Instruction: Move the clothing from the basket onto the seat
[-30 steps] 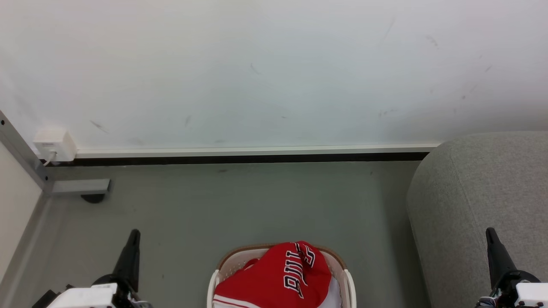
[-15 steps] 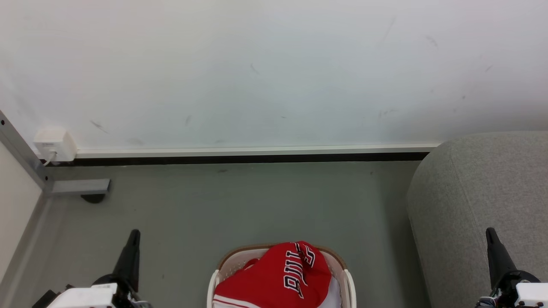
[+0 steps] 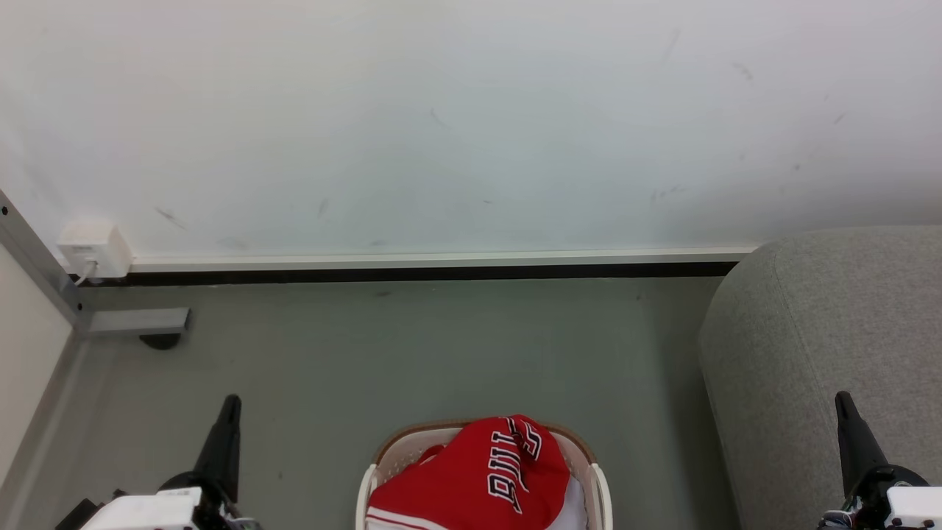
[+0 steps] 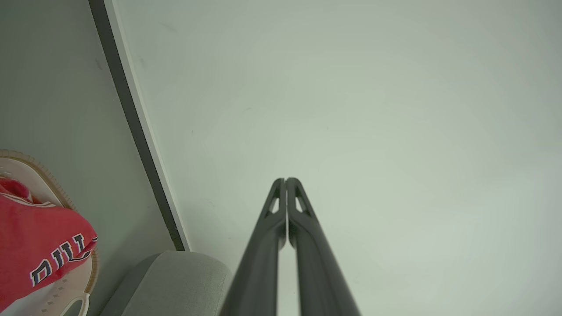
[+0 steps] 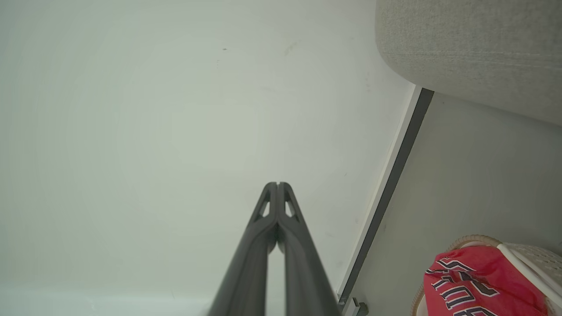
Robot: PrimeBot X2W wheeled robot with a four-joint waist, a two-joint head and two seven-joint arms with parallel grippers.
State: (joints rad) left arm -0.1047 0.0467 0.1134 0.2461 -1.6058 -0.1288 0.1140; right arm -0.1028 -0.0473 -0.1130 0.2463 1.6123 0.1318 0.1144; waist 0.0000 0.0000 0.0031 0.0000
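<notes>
The clothing (image 3: 471, 478), a red jersey with black-and-white lettering, lies heaped in the cream basket (image 3: 394, 449) on the floor at the bottom centre of the head view. The jersey (image 4: 35, 245) and basket (image 4: 57, 199) also show at the left edge of the left wrist view, and the jersey (image 5: 478, 285) and basket (image 5: 535, 259) at the lower right of the right wrist view. The grey seat (image 3: 824, 338) stands to the right of the basket. My left gripper (image 3: 231, 401) is shut and empty left of the basket. My right gripper (image 3: 842, 397) is shut and empty in front of the seat.
A white wall (image 3: 441, 125) with a dark skirting strip (image 3: 412, 271) runs behind the grey floor (image 3: 412, 353). A white socket box (image 3: 94, 249) and a grey metal frame foot (image 3: 136, 322) sit at the far left.
</notes>
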